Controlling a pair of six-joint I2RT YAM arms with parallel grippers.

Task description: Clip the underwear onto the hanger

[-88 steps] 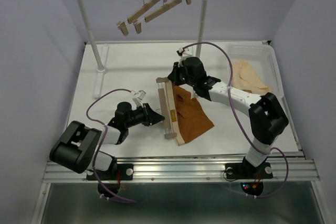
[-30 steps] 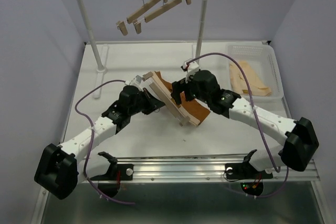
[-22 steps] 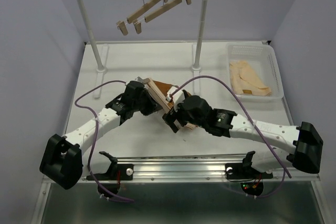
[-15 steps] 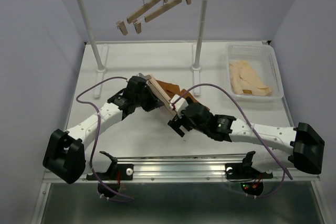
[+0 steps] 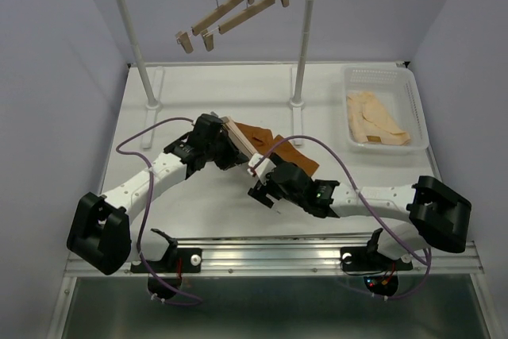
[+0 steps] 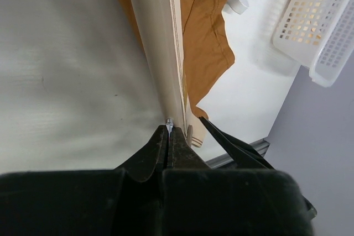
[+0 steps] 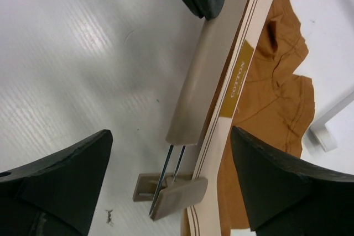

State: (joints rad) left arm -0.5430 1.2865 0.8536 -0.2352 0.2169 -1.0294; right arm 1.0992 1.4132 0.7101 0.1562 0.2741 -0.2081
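The hanger [image 5: 244, 147] lies slanted mid-table, a light-wood bar [image 6: 157, 42] with a silver wire hook. My left gripper [image 5: 226, 154] is shut on that hook, whose tip [image 6: 169, 121] pokes out between the fingers [image 6: 155, 147]. The rust-brown underwear [image 5: 278, 147] lies beside and under the bar, its tan waistband [image 7: 243, 64] running along it. My right gripper [image 7: 171, 175] stands open at the bar's near end, its jaws on either side of the end clip [image 7: 172, 193], not touching it. That clip's tip overlaps the waistband's edge.
Two other wooden hangers [image 5: 230, 12] hang on the white rack at the back. A white basket [image 5: 413, 93] at the right holds cream garments [image 5: 373, 121]. The rack's right post [image 5: 300, 61] stands just behind the underwear.
My left gripper reached in and took the hanger's hook. My right gripper let go of the garment and swung down to the bar's near end clip, still open.
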